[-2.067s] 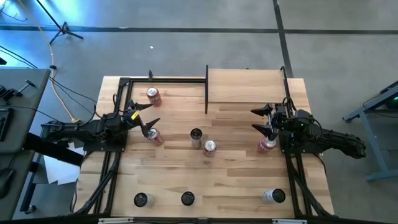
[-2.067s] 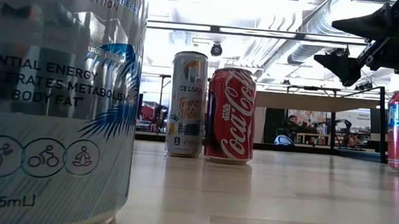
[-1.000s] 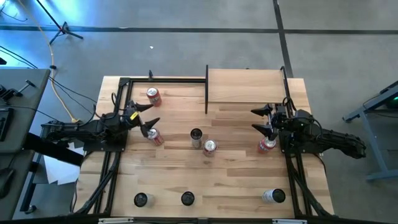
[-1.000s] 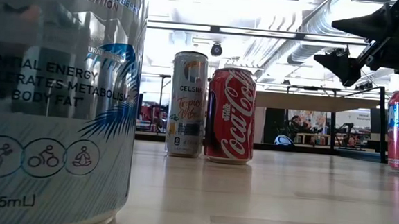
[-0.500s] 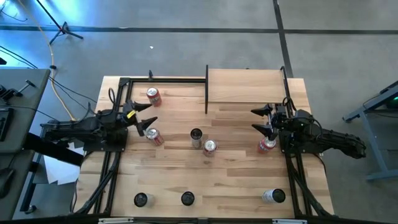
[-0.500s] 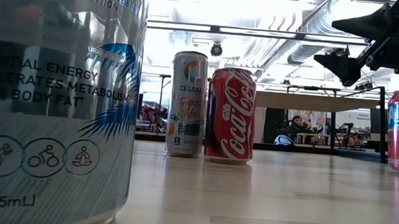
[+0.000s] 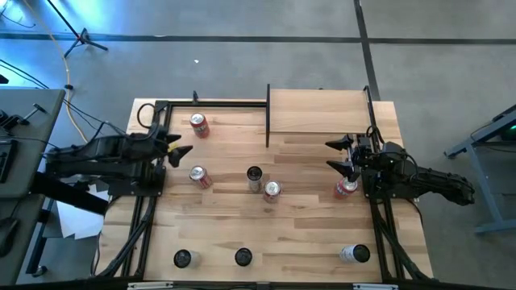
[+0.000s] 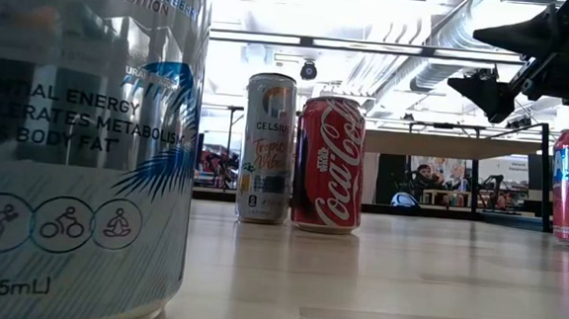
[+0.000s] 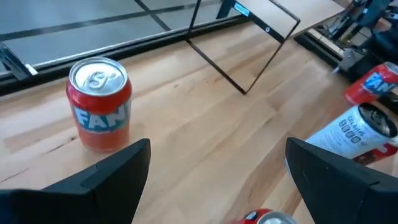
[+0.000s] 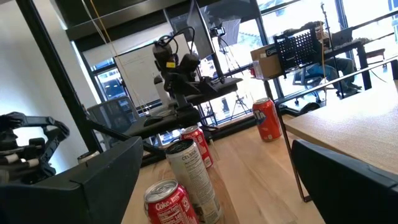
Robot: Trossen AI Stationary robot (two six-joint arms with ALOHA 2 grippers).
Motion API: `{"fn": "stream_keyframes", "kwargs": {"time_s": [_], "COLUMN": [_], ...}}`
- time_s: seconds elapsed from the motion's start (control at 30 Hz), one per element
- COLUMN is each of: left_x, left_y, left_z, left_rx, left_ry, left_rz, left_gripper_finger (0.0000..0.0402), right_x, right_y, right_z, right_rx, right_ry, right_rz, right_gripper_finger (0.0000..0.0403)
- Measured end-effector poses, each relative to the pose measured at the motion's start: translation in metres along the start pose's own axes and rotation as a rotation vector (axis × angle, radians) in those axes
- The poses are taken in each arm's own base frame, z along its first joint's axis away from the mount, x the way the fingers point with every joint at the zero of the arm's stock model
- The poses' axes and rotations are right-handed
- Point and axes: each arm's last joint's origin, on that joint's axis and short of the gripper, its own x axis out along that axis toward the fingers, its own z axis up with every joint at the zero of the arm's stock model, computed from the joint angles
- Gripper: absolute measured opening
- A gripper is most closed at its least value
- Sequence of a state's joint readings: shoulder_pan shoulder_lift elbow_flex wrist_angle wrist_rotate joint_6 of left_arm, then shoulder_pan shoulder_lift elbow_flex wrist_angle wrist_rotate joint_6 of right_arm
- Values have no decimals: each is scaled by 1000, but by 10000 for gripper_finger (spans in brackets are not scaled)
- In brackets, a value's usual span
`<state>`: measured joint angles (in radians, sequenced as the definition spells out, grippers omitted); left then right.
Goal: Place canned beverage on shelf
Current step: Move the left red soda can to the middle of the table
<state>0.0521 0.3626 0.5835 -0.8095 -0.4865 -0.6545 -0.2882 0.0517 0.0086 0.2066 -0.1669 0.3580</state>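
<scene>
Though overhead hides labels, low view reads Coca-Cola can (image 8: 329, 164).

Left gripper (image 7: 179, 146): fingers spread wide, nothing between them, arm raised and pointing inward toward the right arm. Right gripper (image 7: 339, 156): fingers fully apart, empty, arm folded back, facing the left one.

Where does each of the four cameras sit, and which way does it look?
High view: overhead, looking down on table, shelf, both arms.
Low view: tabletop height, facing the Coca-Cola can; right gripper above.
Left wrist view: on the left arm, past its open fingers toward a Fanta can.
Right wrist view: on the right arm, facing the left arm.
Shared: both wrist views show that Fanta can.
</scene>
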Motion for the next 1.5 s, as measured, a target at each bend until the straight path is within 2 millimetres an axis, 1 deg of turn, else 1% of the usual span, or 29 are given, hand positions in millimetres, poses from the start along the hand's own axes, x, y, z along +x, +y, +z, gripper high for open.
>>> {"fn": "stream_keyframes", "kwargs": {"time_s": [0.17,0.23,0.5,0.67,0.73,0.8,1.0,1.13,1.23,1.37,1.5], "left_x": [0,0,0,3,4,6,14,31,52,84,104], "left_y": [0,2,6,6,4,1,-16,-24,-27,-26,-25], "left_z": [2,1,-6,-4,0,9,51,68,74,76,82], "left_rx": [-22,-20,-168,-188,-185,-160,-19,62,93,36,-38], "left_ry": [-38,-26,39,94,138,175,253,361,424,482,544], "left_rz": [56,68,104,127,140,157,168,149,99,108,180], "left_gripper_finger": [351,351,351,351,352,352,352,352,352,352,352], "right_x": [0,0,0,0,0,0,0,0,0,0,0], "right_y": [0,0,0,0,0,0,0,0,0,0,0], "right_z": [0,0,0,0,0,0,0,0,0,-1,-1], "right_rx": [0,1,1,1,1,1,1,1,1,1,2], "right_ry": [0,2,3,4,4,4,5,5,5,6,7], "right_rz": [0,-1,-2,-1,-2,-2,-2,-2,-2,-2,-3], "right_gripper_finger": [399,399,399,399,399,399,399,399,399,399,399]}}
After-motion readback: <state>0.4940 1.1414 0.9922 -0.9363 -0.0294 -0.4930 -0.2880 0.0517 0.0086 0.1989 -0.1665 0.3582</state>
